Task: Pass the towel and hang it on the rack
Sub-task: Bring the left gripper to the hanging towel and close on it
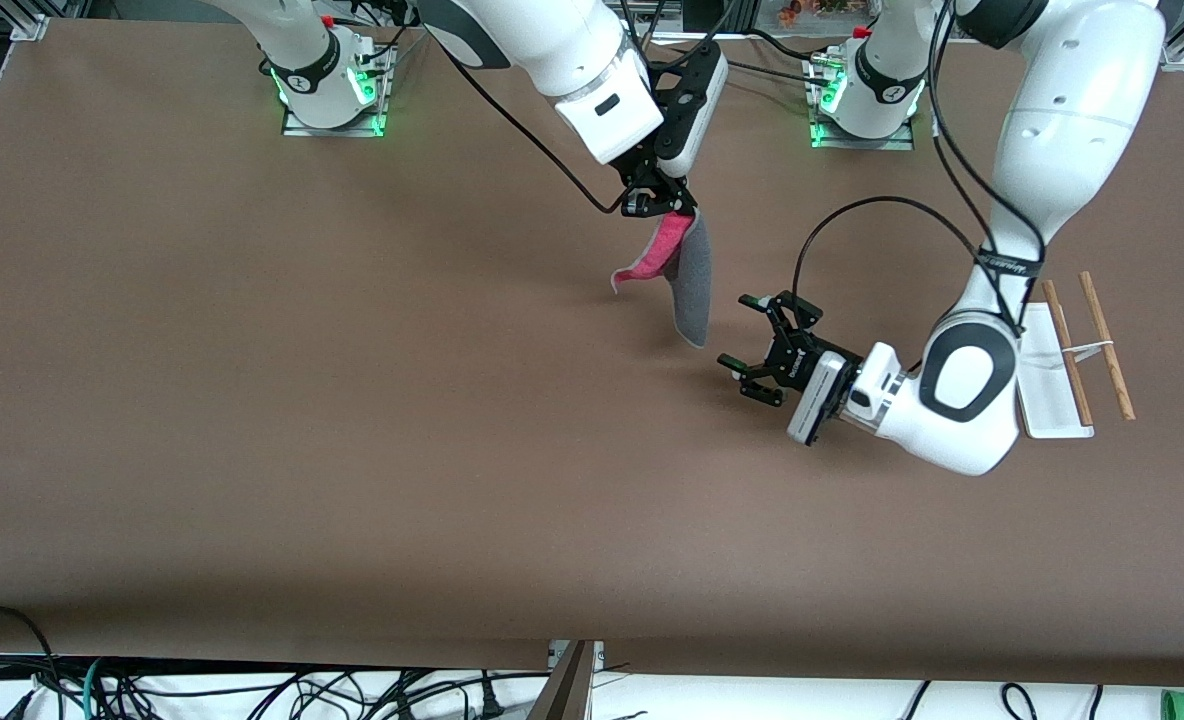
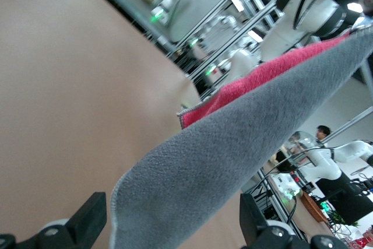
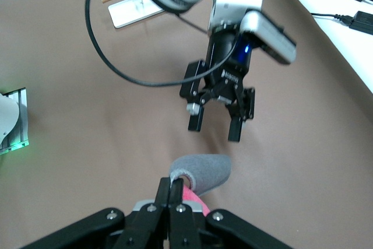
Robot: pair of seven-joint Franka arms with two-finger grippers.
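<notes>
Right hand (image 1: 657,204) pinches the towel (image 1: 687,275) by its top edge, and we see the cloth hang in the air over the middle of the worktop (image 1: 252,400). Left hand (image 1: 755,348), fingers spread, sits just beside the towel's lower tip without touching it. We see the towel folded, pink-red on the inner face and grey on the outer. In the left wrist view the towel (image 2: 233,161) crosses the frame diagonally. We find the rack (image 1: 1072,350) toward the left arm's end, its white base partly hidden by the left arm.
</notes>
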